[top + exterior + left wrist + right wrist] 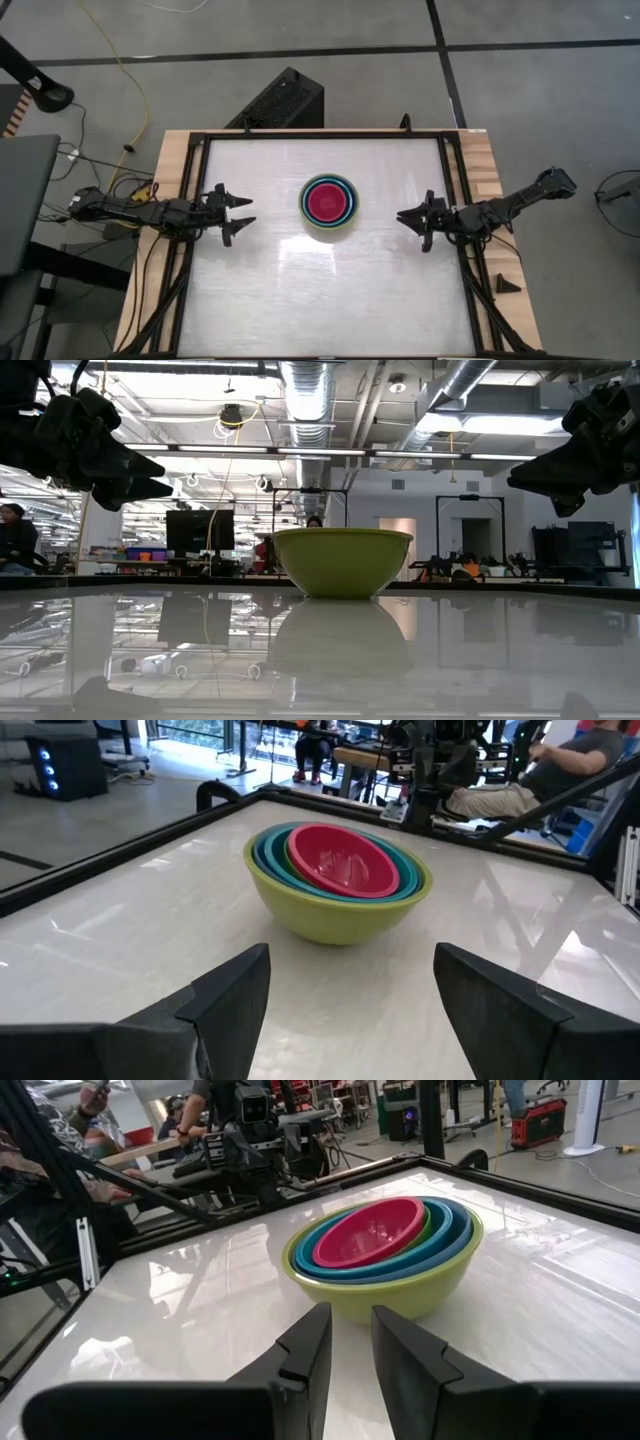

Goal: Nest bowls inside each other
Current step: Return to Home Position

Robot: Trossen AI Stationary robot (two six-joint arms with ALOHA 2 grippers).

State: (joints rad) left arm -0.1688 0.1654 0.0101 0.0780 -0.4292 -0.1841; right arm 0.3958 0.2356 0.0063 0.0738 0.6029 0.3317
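Observation:
Several bowls stand nested in one stack [329,201] at the middle of the white table. The outermost is olive-green [342,563] and rests on its base. Inside it come light blue, teal and lime-green rims, with the magenta bowl [340,860] innermost. My left gripper [248,211] hovers at the table's left side, pointing at the stack, its fingers wide open [352,955] and nothing between them. My right gripper [408,218] hovers at the table's right side, also pointing at the stack [385,1260]. Its fingers [350,1312] stand a narrow gap apart with nothing between them.
Black rails [448,180] frame the white tabletop, with wooden strips outside them. A small black wedge [507,284] lies on the right strip. A black box [280,100] stands on the floor beyond the far edge. People sit at benches in the room behind.

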